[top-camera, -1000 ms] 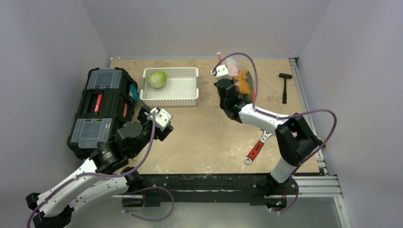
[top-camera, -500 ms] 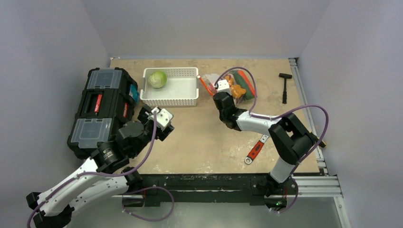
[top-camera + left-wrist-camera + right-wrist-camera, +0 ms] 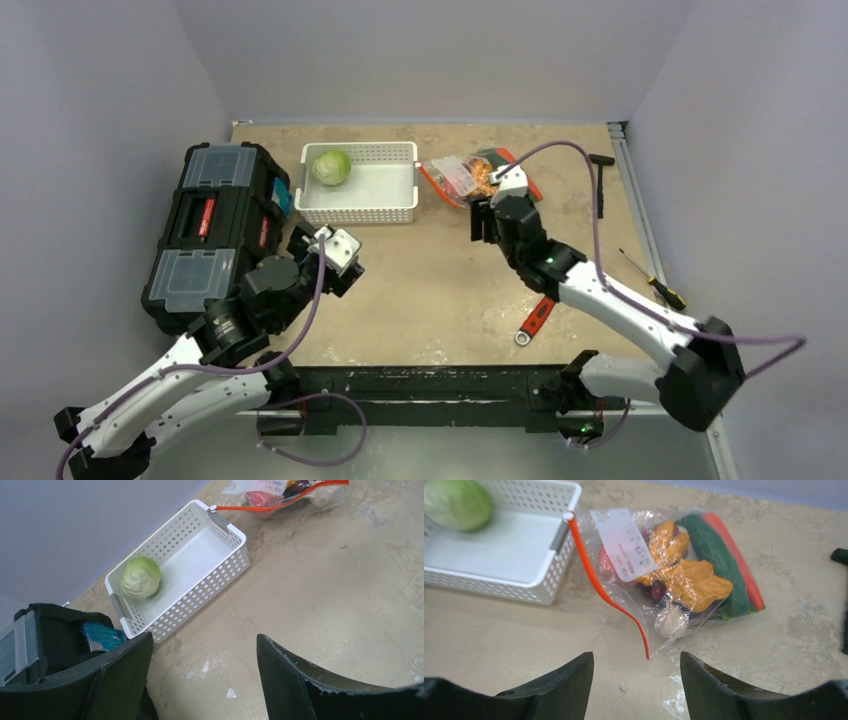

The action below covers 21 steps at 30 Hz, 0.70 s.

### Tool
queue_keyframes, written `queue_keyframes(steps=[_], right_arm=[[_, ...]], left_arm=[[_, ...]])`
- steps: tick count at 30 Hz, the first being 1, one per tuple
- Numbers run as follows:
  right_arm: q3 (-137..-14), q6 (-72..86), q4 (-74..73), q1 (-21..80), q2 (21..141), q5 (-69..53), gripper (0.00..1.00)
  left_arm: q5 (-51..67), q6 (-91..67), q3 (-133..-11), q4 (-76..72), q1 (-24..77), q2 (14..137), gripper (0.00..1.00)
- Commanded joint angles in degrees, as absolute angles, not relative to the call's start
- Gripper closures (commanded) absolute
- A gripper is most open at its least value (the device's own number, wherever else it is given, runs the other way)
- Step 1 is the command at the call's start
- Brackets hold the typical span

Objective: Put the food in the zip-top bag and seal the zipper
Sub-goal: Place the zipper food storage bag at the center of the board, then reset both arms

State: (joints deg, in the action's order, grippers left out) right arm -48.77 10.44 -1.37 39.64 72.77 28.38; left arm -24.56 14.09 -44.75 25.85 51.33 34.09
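Zip-top bag (image 3: 621, 540), hoisted by R end effector (image 3: 636, 660) 1 s ago, is now laid flat on table (image 3: 430, 280) just R of white basket (image 3: 360, 212), food (image 3: 691, 582) inside. R jaws are spread wide, empty, drawn back. L end effector (image 3: 202, 650) is unmoved, wide, empty. Scuffed tan top is boxed by grey walls (image 3: 430, 50).

- A white paper sticker (image 3: 624, 542) on the clear floppy plastic bag with the orange-red strip (image 3: 650, 622) carries several lines of small reddish print, too blurred to read.
- A red badge (image 3: 206, 216) on the lid of the black plastic toolbox (image 3: 240, 225) is too small to read.
- No word or number can be made out.
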Motion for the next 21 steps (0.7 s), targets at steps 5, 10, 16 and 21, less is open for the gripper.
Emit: queue_keyframes(steps=[5, 10, 16, 21], right_arm=[[-51.2, 14.9, -14.5, 39.6, 47.3, 25.7, 0.33], [-55.4, 14.7, -21.0, 39.6, 37.4, 25.4, 0.22], [-61.7, 15.0, -30.3, 39.6, 29.5, 31.8, 0.08], [-65.0, 14.9, -33.3, 39.6, 23.2, 34.6, 0.01]], left_arm=[[-26.8, 14.2, -44.0, 23.5, 51.1, 30.4, 0.25], [-29.0, 13.5, -43.4, 22.8, 51.1, 27.3, 0.25], [-30.9, 4.3, -49.0, 29.4, 51.1, 22.6, 0.24], [-31.9, -4.2, -55.2, 36.1, 51.1, 18.6, 0.24]])
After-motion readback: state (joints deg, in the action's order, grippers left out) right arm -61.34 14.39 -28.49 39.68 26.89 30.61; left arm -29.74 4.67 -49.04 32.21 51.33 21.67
